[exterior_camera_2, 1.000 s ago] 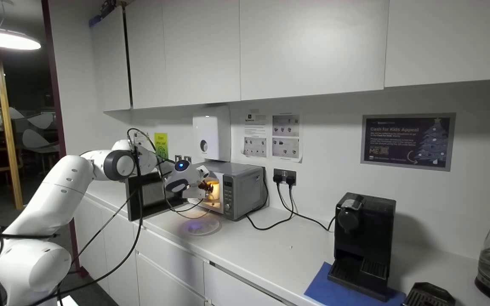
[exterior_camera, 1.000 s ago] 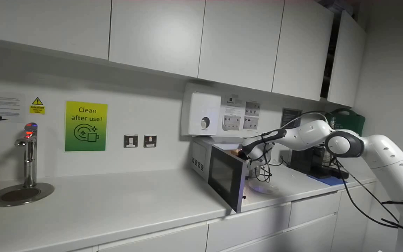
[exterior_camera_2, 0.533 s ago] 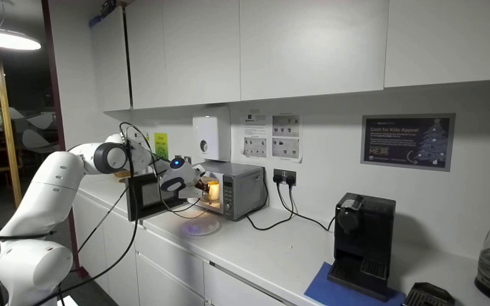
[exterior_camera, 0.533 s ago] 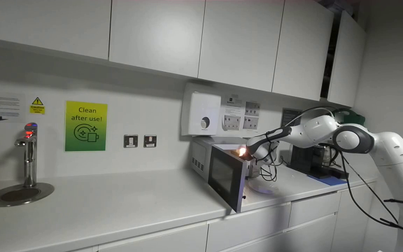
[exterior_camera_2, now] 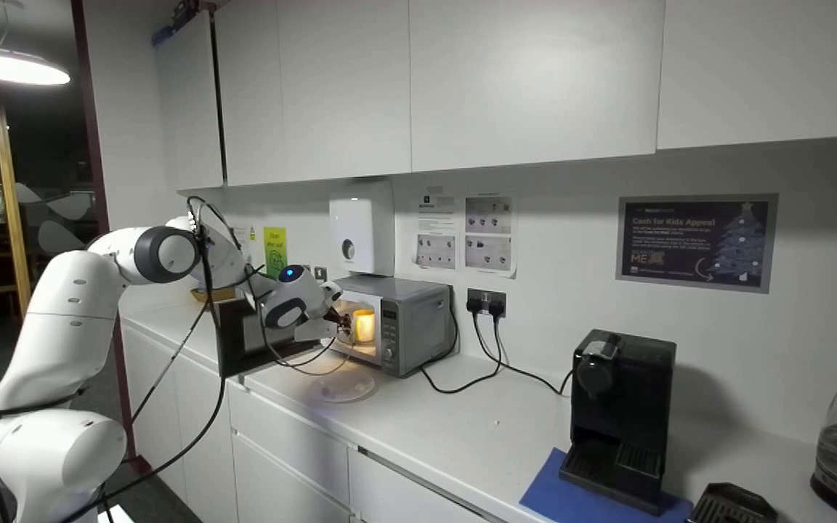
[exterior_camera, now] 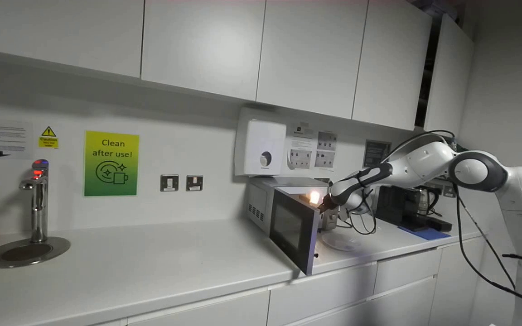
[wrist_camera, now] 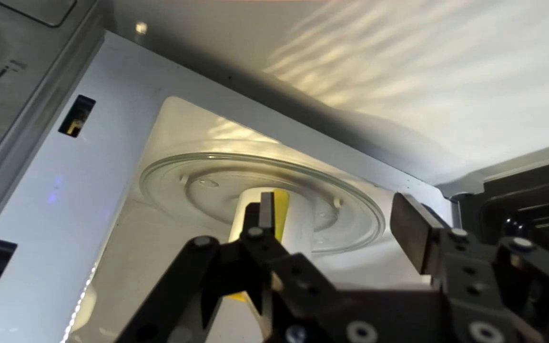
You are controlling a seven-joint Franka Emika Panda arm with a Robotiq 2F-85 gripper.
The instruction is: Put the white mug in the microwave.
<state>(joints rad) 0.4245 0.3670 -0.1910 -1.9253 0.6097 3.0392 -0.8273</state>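
The white mug [exterior_camera_2: 365, 325] stands on the glass turntable inside the lit microwave [exterior_camera_2: 422, 312], glowing yellow-orange in an exterior view. The wrist view looks upside down; there the mug [wrist_camera: 300, 226] is white with a yellow stripe, its base on the turntable, partly hidden behind one finger. The microwave [exterior_camera: 262, 203] has its door swung wide open. My gripper [exterior_camera_2: 344, 323] is at the microwave's opening, in front of the mug and apart from it. In the wrist view the gripper's fingers [wrist_camera: 334, 219] are spread with nothing between them. The door partly hides the gripper [exterior_camera: 324, 206] in an exterior view.
The open microwave door [exterior_camera: 292, 228] stands out over the counter beside my arm. A round clear plate [exterior_camera_2: 346, 387] lies on the counter before the microwave. A black coffee machine [exterior_camera_2: 622, 414] stands on a blue mat further along. Loose cables hang around my wrist.
My gripper has backed away from the mug, out toward the microwave's opening, and the arm has drawn back toward its base. The mug stays in place inside and is more exposed.
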